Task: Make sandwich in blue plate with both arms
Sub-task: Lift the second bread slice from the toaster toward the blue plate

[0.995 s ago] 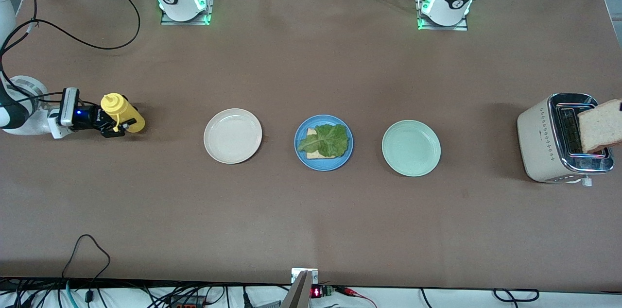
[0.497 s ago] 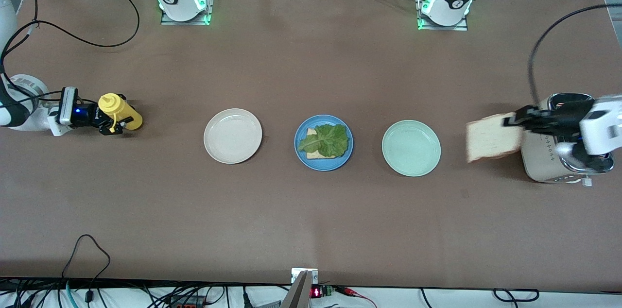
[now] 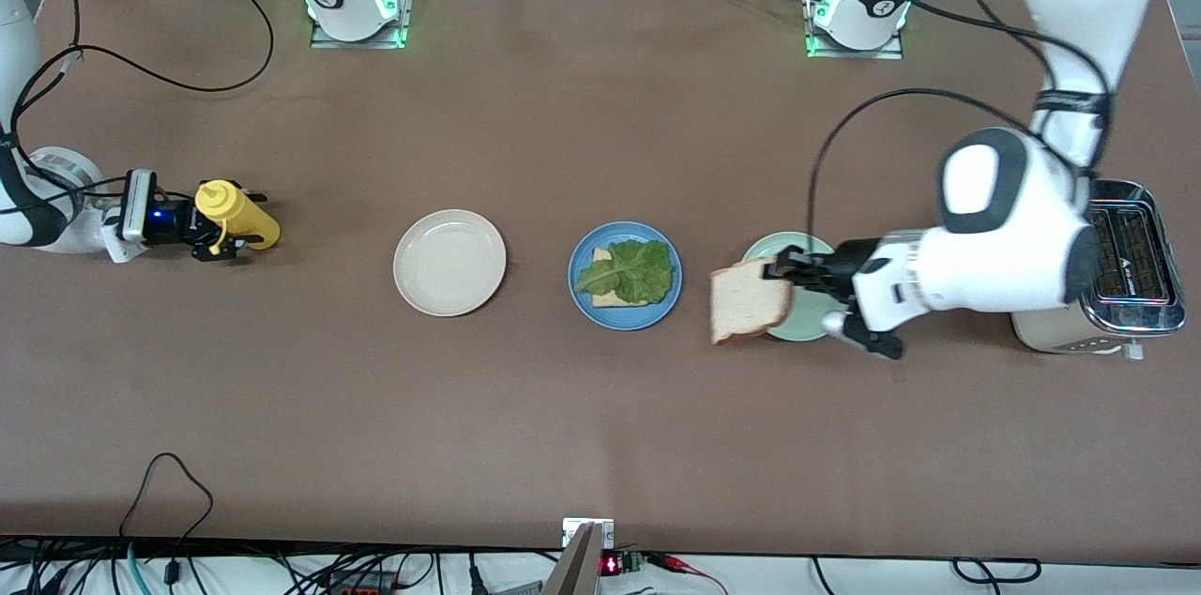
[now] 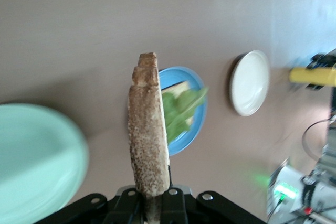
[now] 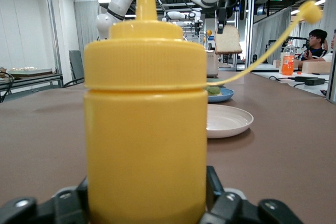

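The blue plate [image 3: 625, 321] lies mid-table with a bread slice [image 3: 605, 297] and a green lettuce leaf [image 3: 629, 271] on it. My left gripper [image 3: 783, 274] hangs over the edge of the mint-green plate, shut on a second bread slice [image 3: 746, 302] held on edge. In the left wrist view that slice [image 4: 148, 145] sticks up from the gripper [image 4: 153, 203], with the blue plate [image 4: 184, 141] and lettuce [image 4: 181, 109] past it. At the right arm's end of the table my right gripper [image 3: 246, 221] stands open around an upright yellow squeeze bottle [image 3: 239, 215], which fills the right wrist view [image 5: 146, 129].
A cream-white plate [image 3: 449, 262] lies between the bottle and the blue plate. The mint-green plate [image 3: 798, 325] sits partly under my left hand. A cream toaster [image 3: 1041, 332] stands at the left arm's end of the table. Cables lie near the right arm.
The left arm carried the bread slice from the toaster across to the mint-green plate's edge, toward the blue plate. The right gripper's fingers spread apart around the yellow bottle.
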Controlling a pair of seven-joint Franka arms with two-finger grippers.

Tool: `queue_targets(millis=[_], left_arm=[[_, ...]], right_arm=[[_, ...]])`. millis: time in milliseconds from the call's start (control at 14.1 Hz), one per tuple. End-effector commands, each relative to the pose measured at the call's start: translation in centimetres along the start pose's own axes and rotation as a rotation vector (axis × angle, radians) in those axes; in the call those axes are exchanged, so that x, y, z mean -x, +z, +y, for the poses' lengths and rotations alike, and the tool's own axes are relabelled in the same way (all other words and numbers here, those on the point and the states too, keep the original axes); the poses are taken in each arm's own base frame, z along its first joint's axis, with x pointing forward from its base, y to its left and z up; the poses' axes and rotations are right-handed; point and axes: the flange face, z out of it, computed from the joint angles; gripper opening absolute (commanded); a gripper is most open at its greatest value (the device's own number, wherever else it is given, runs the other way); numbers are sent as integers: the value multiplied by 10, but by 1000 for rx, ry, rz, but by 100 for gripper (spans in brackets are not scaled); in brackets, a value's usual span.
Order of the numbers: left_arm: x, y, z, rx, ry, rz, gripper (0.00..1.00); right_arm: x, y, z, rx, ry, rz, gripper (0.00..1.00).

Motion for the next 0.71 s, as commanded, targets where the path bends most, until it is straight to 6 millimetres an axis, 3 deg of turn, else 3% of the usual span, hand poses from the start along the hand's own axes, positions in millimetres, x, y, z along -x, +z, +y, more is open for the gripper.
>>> queue_targets(millis=[0, 426, 640], left_arm=[[8, 59, 21, 54, -43, 58, 1], [47, 132, 31, 156, -197, 97, 2], [63, 152, 48, 185, -232, 127, 2]], right_arm=[[3, -5, 0, 11, -14, 40, 100], [1, -39, -9, 10, -8, -9, 100], [-12, -61, -2, -2, -33, -64, 100]])
